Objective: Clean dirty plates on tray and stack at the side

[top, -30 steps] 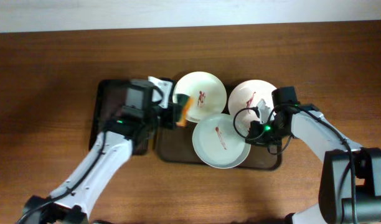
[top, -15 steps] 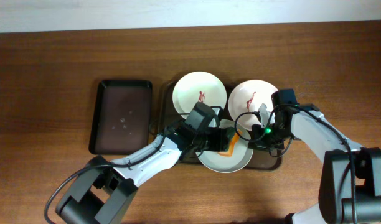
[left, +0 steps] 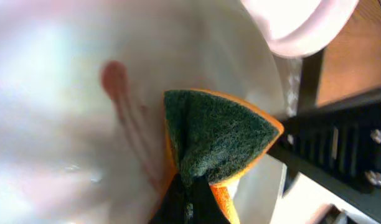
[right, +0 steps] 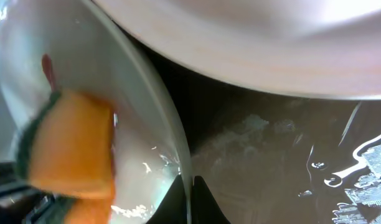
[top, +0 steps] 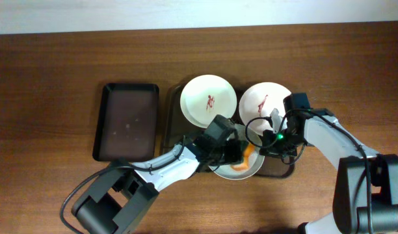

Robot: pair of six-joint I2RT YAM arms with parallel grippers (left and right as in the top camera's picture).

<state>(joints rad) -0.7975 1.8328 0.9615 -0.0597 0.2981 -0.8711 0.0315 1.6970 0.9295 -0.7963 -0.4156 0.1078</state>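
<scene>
Three round white plates sit on the dark brown tray (top: 166, 140) at the middle of the wood table: the back-left plate (top: 209, 99) and back-right plate (top: 264, 101) each show a small red smear, and the front plate (top: 251, 170) lies partly under the arms. The left gripper (left: 189, 202) is clenched on a green-and-orange sponge (left: 215, 140), pressed onto the front plate's glossy inside beside a thin red streak (left: 125, 106). The right gripper (right: 190, 193) pinches that plate's rim.
</scene>
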